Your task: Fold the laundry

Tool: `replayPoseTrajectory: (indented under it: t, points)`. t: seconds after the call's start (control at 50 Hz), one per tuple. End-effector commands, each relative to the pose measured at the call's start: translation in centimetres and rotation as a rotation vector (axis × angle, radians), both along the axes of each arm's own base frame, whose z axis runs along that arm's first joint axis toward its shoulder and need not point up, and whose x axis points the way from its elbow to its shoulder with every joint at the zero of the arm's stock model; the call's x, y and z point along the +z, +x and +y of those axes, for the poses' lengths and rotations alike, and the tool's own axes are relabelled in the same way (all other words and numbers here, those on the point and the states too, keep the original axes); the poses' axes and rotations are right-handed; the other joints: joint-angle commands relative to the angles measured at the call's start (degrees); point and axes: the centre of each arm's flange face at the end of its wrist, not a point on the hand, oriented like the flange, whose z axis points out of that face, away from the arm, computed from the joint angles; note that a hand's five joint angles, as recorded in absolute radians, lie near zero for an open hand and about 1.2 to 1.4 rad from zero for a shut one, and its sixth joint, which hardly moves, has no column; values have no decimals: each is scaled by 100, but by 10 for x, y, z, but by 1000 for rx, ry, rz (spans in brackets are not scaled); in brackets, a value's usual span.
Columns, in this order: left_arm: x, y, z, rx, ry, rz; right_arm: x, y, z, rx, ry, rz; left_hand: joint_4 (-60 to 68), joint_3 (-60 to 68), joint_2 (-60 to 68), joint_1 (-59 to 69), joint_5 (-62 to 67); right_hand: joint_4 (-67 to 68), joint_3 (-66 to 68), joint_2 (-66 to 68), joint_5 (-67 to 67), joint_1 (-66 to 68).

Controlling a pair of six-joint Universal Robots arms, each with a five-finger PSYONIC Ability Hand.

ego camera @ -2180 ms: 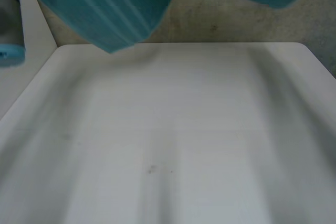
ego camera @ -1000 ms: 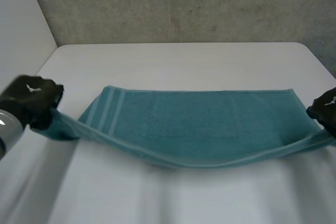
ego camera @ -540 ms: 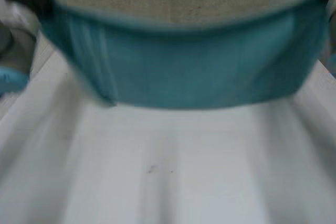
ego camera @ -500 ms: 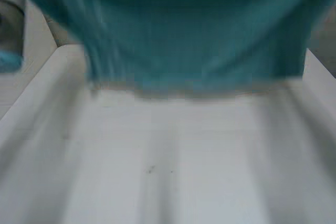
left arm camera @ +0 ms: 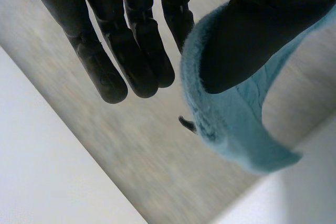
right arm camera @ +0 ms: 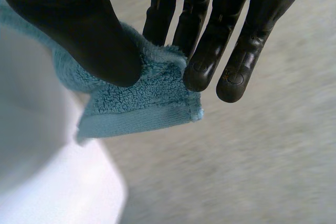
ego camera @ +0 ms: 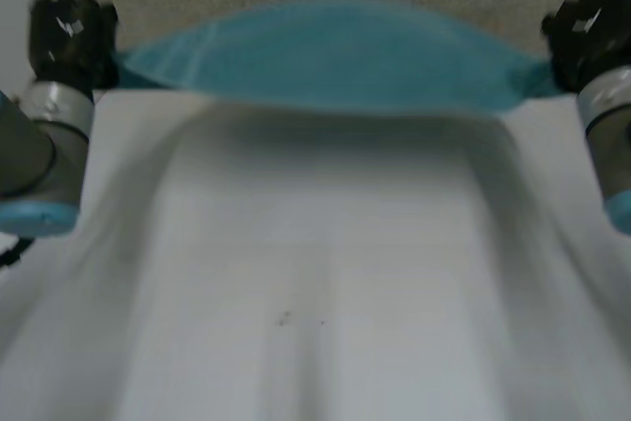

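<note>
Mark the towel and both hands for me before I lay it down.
towel (ego camera: pixel 335 56), head view, middle of the stretched cloth.
left hand (ego camera: pixel 71 38), head view, middle of the hand.
right hand (ego camera: pixel 587 35), head view, middle of the hand.

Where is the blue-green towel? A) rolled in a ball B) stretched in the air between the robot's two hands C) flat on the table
B: the teal fluffy towel spans from the left hand to the right hand, each pinching an end, above the white table.

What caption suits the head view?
Left hand and right hand hold a teal towel stretched above the white table.
</note>
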Motion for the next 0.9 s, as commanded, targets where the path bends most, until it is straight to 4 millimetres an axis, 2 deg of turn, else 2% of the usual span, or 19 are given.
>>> replayPoseTrajectory:
  t: [0.02, 0.06, 0.14, 0.18, 0.2, 0.28, 0.34, 0.38, 0.4, 0.42, 0.44, 0.52, 0.6, 0.68, 0.76, 0.78, 0.8, 0.86, 0.9]
  points:
    - [-91, -7, 18, -35, 188, -52, -87, 1, -5, 5, 221, 33, 1135, 1149, 1156, 1555, 1392, 1168, 1146, 1233, 1389, 2550]
    - [-103, -8, 25, -50, 223, -64, -102, -1, -2, -5, 266, 40, 1135, 1149, 1156, 1555, 1392, 1168, 1146, 1233, 1389, 2550]
    - [-118, -8, 41, -74, 292, -92, -109, -7, 3, -17, 302, 59, 1135, 1149, 1156, 1555, 1392, 1168, 1146, 1233, 1389, 2550]
    - [-118, -5, 47, -68, 310, -107, -107, -10, 7, -23, 319, 68, 1135, 1149, 1156, 1555, 1392, 1168, 1146, 1233, 1389, 2550]
    - [-118, -5, 47, -68, 311, -108, -97, -14, 14, -28, 329, 76, 1135, 1149, 1156, 1555, 1392, 1168, 1146, 1233, 1389, 2550]
    - [-105, 8, 72, -43, 383, -176, -72, -37, 40, -63, 421, 139, 1135, 1149, 1156, 1555, 1392, 1168, 1146, 1233, 1389, 2550]
    - [-102, 24, 91, -10, 494, -252, -70, -46, 50, -80, 484, 173, 1135, 1149, 1156, 1555, 1392, 1168, 1146, 1233, 1389, 2550]
    - [-99, 32, 103, 4, 568, -298, -73, -62, 75, -94, 627, 274, 1135, 1149, 1156, 1555, 1392, 1168, 1146, 1233, 1389, 2550]
    - [-96, 39, 117, 12, 640, -347, -73, -62, 75, -94, 628, 275, 1135, 1149, 1156, 1555, 1392, 1168, 1146, 1233, 1389, 2550]
    - [-96, 39, 117, 12, 641, -348, -76, -70, 87, -94, 693, 338, 1135, 1149, 1156, 1555, 1392, 1168, 1146, 1233, 1389, 2550]
    - [-92, 45, 131, 10, 715, -399, -80, -78, 98, -95, 758, 405, 1135, 1149, 1156, 1555, 1392, 1168, 1146, 1233, 1389, 2550]
    - [-78, 57, 157, 9, 825, -462, -75, -90, 113, -96, 795, 486, 1135, 1149, 1156, 1555, 1392, 1168, 1146, 1233, 1389, 2550]
    - [-70, 56, 156, 3, 776, -461, -68, -95, 111, -73, 756, 466, 1135, 1149, 1156, 1555, 1392, 1168, 1146, 1233, 1389, 2550]
    - [-64, 51, 139, -18, 655, -439, -65, -90, 104, -37, 697, 440, 1135, 1149, 1156, 1555, 1392, 1168, 1146, 1233, 1389, 2550]
    - [-76, 45, 119, -28, 602, -435, -79, -89, 75, -42, 634, 369, 1135, 1149, 1156, 1555, 1392, 1168, 1146, 1233, 1389, 2550]
    - [-81, 38, 109, -41, 574, -437, -79, -89, 75, -43, 633, 369, 1135, 1149, 1156, 1555, 1392, 1168, 1146, 1233, 1389, 2550]
    - [-87, 26, 101, -70, 540, -447, -85, -89, 61, -51, 612, 345, 1135, 1149, 1156, 1555, 1392, 1168, 1146, 1233, 1389, 2550]
    - [-89, 17, 91, -86, 507, -448, -98, -85, 37, -73, 580, 313, 1135, 1149, 1156, 1555, 1392, 1168, 1146, 1233, 1389, 2550]
    - [-99, 2, 67, -104, 455, -447, -104, -81, 27, -86, 563, 311, 1135, 1149, 1156, 1555, 1392, 1168, 1146, 1233, 1389, 2550]
